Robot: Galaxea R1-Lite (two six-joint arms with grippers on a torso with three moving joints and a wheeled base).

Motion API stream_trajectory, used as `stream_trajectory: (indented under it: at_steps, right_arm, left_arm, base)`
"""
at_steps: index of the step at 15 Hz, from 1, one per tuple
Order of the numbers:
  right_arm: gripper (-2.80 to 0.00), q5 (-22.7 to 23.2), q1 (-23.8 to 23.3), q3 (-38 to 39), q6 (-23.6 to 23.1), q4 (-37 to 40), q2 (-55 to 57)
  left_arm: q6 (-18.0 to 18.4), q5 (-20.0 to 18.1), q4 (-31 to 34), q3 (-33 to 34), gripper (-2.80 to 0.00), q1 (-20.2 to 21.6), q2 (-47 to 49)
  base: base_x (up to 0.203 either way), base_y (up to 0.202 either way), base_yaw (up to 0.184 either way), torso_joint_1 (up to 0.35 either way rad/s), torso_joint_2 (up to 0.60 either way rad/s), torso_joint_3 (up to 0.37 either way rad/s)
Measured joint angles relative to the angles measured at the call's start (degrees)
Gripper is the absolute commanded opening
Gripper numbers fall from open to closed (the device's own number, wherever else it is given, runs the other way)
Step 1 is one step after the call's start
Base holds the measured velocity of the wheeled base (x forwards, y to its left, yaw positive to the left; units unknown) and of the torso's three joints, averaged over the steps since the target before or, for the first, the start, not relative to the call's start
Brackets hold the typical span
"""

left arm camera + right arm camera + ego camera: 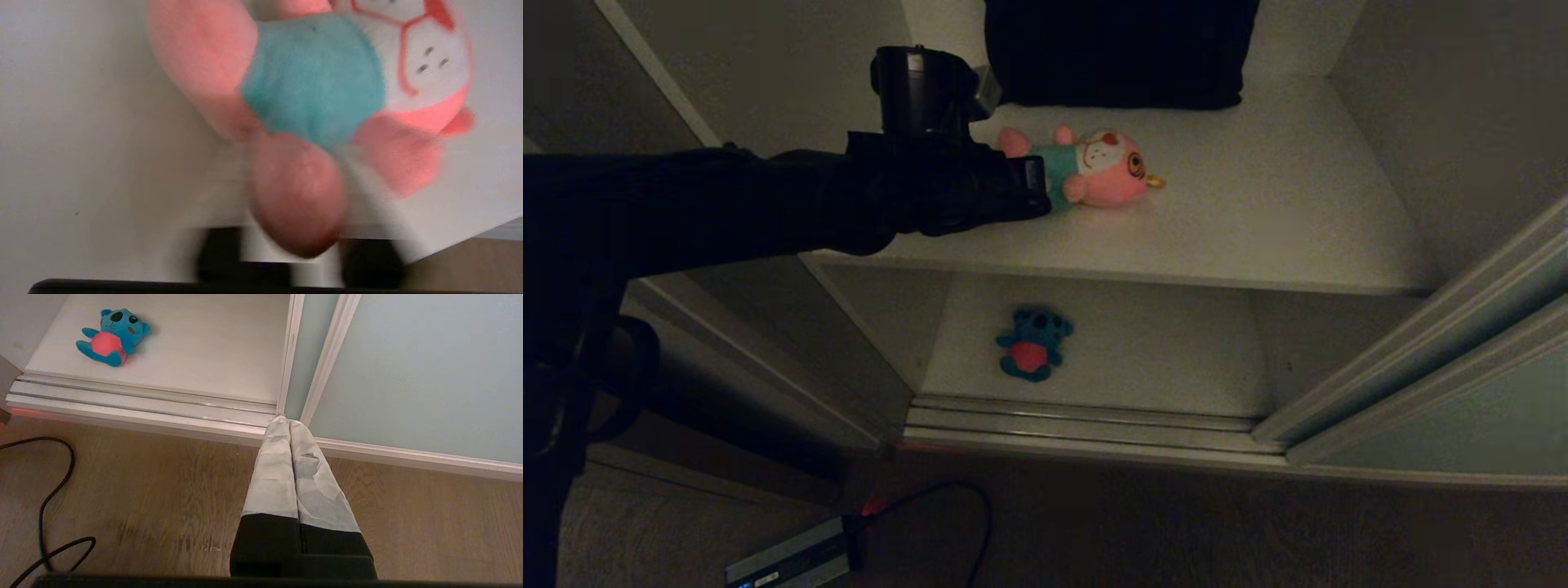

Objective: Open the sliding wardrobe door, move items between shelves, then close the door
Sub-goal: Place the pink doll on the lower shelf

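Left gripper (1033, 186) is in on the upper shelf (1258, 204), fingers pinching a leg of the pink toy (1098, 167), which lies in front of the black cushion (1119, 53). The blue toy (1033, 343) sits alone on the lower shelf (1160, 347). Sliding door (425, 367) is pushed aside, and the right gripper (290, 426) hangs by its frame, fingers pressed together.

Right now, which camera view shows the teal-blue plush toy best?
The right wrist view: the teal-blue plush toy lies well lit and unobstructed on the lower shelf, face and red belly clear. The head view shows it smaller and dimmer. The left wrist view does not show it.
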Motion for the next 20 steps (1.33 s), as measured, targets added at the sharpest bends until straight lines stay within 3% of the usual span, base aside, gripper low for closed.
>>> stream_trajectory:
  at_steps: [6, 8, 12, 13, 17, 20]
  right_arm:
    - [-2.8, 0.0, 0.0, 0.0, 0.0, 0.0, 0.0]
    - [-2.8, 0.0, 0.0, 0.0, 0.0, 0.0, 0.0]
    - [-2.8, 0.0, 0.0, 0.0, 0.0, 0.0, 0.0]
    - [-2.8, 0.0, 0.0, 0.0, 0.0, 0.0, 0.0]
    - [-2.8, 0.0, 0.0, 0.0, 0.0, 0.0, 0.0]
    - [-2.8, 0.0, 0.0, 0.0, 0.0, 0.0, 0.0]
  left_arm:
    - [0.0, 1.4, 0.9, 0.4, -2.8, -2.1, -5.9]
    - [-0.1, 4.8, 1.2, 0.8, -2.8, -3.0, -8.4]
    - [0.4, 15.8, 3.2, 1.3, -2.8, -5.7, -13.7]
    - [0.5, 16.4, 5.1, 1.6, -2.8, -5.9, -15.5]
    - [2.1, 13.9, 17.4, 3.6, -2.8, -5.9, -26.7]
    - [5.8, 12.3, 23.0, 10.6, -2.8, -4.1, -37.6]
  base:
    - [0.0, 0.0, 0.0, 0.0, 0.0, 0.0]
    - [0.0, 0.0, 0.0, 0.0, 0.0, 0.0]
    - [0.0, 0.0, 0.0, 0.0, 0.0, 0.0]
    - [0.0, 0.0, 0.0, 0.0, 0.0, 0.0]
    - [0.0, 0.0, 0.0, 0.0, 0.0, 0.0]
    - [0.0, 0.0, 0.0, 0.0, 0.0, 0.0]
